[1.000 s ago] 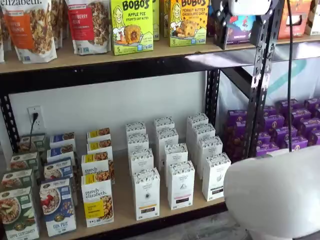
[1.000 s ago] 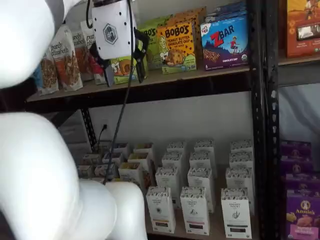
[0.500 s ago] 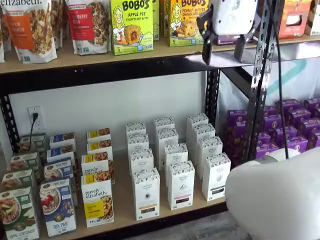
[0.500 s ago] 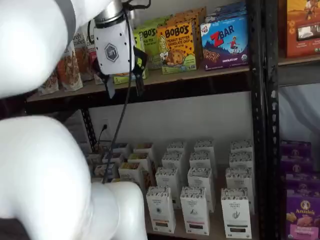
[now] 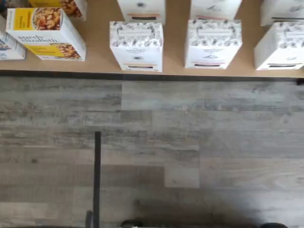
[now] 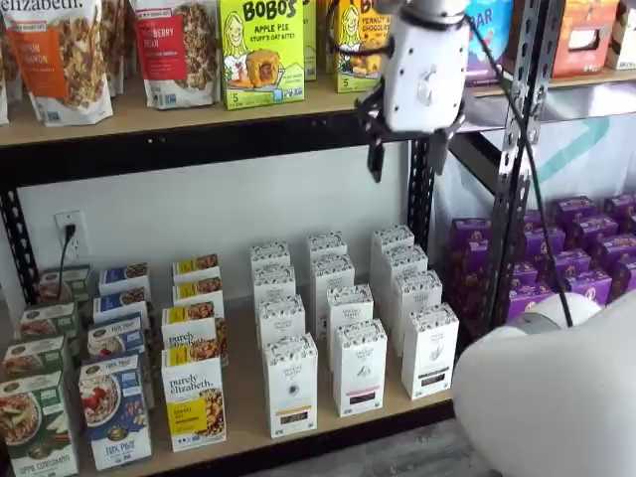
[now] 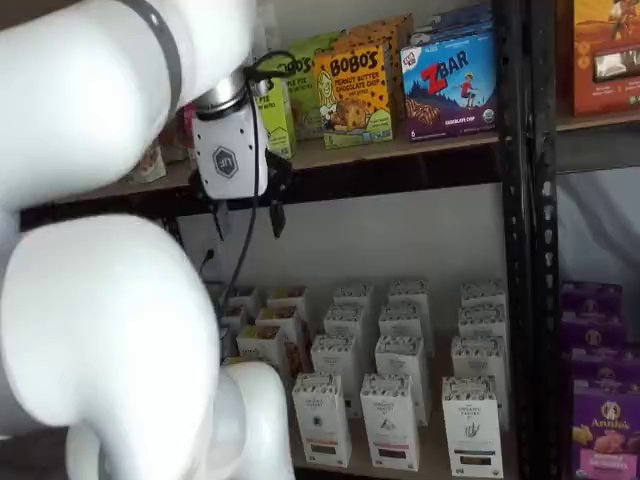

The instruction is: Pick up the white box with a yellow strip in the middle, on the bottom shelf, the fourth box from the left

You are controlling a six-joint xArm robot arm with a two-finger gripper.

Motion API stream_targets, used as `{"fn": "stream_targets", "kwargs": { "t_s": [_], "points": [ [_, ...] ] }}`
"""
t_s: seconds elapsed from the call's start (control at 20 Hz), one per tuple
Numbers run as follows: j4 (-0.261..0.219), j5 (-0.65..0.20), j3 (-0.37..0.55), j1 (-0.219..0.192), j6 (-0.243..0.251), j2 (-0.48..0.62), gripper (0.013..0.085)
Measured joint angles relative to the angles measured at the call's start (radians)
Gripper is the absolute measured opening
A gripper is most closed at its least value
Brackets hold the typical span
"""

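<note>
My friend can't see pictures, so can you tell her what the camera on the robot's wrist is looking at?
Looking straight down, tall narrow white cartons with speckled tops stand in a row at the front edge of the pale wooden bottom shelf, beside a white and yellow granola box. Grey wood-plank floor fills the rest.

Matt pale wood bottom shelf [image 6: 243, 397]

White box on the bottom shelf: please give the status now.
End effector open, empty, high above the bottom shelf. White box upright at the front, untouched. Nothing in the way.
</note>
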Motion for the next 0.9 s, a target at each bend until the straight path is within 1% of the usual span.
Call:
{"fn": "stream_targets", "kwargs": {
  "t_s": [0.15,0.2,0.35,0.45,0.55,0.7,0.8,0.9],
  "points": [
    [-0.039,-0.070,0.053,0.058,0.063,0.040,0.0850],
    [-0.041,-0.087,0.063,0.068,0.074,0.049,0.0850],
    [-0.069,-0.165,0.102,0.114,0.129,0.088,0.0850],
    [-0.066,-0.216,0.119,0.131,0.149,0.121,0.0850],
    [-0.041,-0.252,0.127,0.134,0.145,0.156,0.0850],
    [0.041,-0.346,0.156,0.116,0.097,0.213,0.0850],
    [0.056,-0.393,0.164,0.112,0.084,0.252,0.0850],
    [0.041,-0.426,0.160,0.111,0.089,0.307,0.0850]
  ]
}}
